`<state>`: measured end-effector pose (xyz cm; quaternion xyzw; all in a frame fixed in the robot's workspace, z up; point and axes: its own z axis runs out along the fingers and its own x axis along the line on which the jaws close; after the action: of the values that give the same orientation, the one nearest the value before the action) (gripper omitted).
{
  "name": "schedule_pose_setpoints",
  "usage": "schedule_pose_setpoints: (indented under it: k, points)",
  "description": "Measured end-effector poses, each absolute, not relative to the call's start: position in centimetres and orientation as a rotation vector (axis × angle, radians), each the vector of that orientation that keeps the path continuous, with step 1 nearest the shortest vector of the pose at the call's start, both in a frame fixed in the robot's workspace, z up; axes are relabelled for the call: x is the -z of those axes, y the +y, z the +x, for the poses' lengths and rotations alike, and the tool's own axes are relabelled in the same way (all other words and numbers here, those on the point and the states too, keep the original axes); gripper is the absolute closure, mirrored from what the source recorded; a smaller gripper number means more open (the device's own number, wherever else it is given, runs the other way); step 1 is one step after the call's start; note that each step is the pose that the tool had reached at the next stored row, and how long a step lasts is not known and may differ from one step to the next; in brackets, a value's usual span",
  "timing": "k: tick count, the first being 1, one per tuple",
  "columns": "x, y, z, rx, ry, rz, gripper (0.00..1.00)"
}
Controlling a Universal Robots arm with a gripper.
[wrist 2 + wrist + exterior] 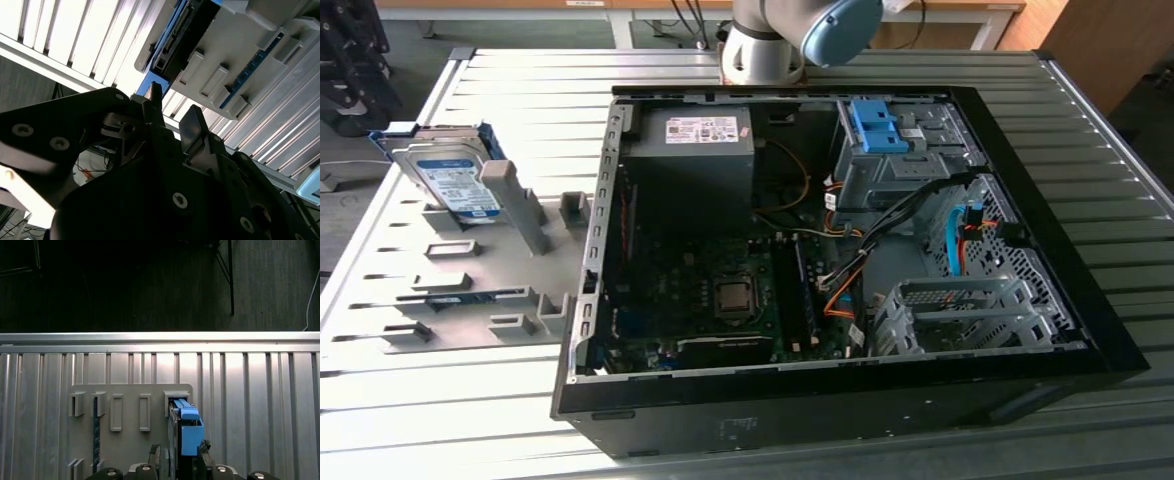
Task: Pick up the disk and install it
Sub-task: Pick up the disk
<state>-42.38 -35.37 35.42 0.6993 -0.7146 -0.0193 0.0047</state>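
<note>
Tabletop rack [400, 270] holds disk [451, 178] at edge; gripper [179, 446] seemingly parted.

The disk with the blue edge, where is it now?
In the exterior view the disk stands on edge in the grey holder rack on the exterior view's left, outside the open computer case.

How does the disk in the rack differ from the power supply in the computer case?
The disk stands on edge in the rack outside the case; the power supply sits inside it. The disk is smaller, with a blue frame and a white-and-blue label; the power supply is grey with a white sticker. Both are metal boxes.
</note>
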Motion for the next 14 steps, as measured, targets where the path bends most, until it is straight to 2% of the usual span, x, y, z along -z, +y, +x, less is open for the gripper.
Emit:
schedule_pose_setpoints:
  k: [9, 10, 11, 13, 14]
  points:
    - [-35.41, -35.37, -42.38, 0.061, -2.238, 2.19, 0.58]
    - [-35.4, -35.37, -42.38, 0.06, -2.238, 2.19, 0.57]
    - [-35.4, -35.37, -42.38, 0.06, -2.238, 2.19, 0.52]
    - [-35.25, -35.37, -42.38, 0.06, -2.239, 2.191, 0.52]
    - [-35.1, -35.38, -42.4, 0.059, -2.239, 2.191, 0.45]
